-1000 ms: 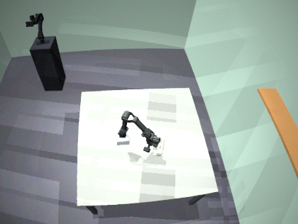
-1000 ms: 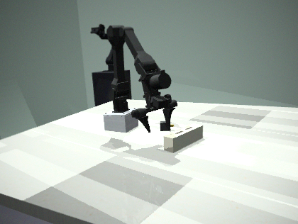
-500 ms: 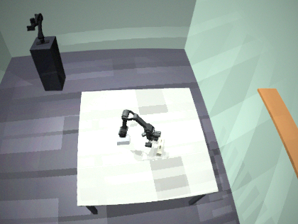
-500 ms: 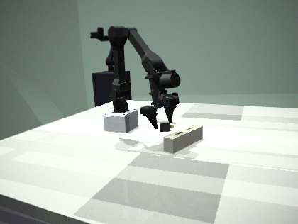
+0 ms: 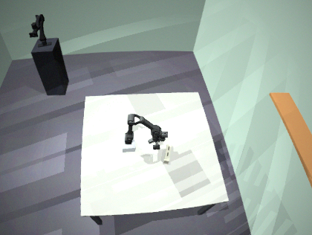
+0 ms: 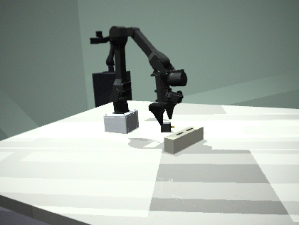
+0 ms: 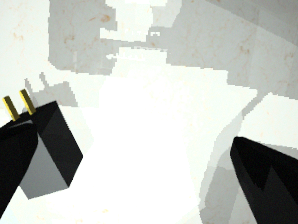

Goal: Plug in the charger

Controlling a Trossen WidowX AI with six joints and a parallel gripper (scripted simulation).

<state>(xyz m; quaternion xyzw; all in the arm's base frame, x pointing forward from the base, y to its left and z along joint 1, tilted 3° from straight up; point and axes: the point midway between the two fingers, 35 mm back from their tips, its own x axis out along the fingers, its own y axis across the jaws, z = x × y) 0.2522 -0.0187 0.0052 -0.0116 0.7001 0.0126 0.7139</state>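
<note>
The charger [image 6: 165, 127] [image 7: 62, 145] is a small dark block. Its two gold prongs [image 6: 172, 127] [image 7: 27, 102] point toward the strip side in the exterior view. My gripper [image 6: 166, 121] [image 7: 137, 140] is wide open, low over the table, with the charger partly between its fingers. In the wrist view the left finger overlaps the charger's left part, and the charger's body shows just inside that finger; whether they touch is unclear. The beige power strip [image 5: 167, 160] [image 6: 192, 137] lies beside the charger, with two dark outlets on top. It is not in the wrist view.
The arm's pale base block [image 5: 128, 149] [image 6: 121, 123] stands on the white table [image 5: 111, 186] [image 6: 89, 171], left of the charger. A second arm stands on a dark pedestal [image 5: 50, 68] [image 6: 100, 89] off the table. An orange bar [image 5: 293, 126] is far to the right.
</note>
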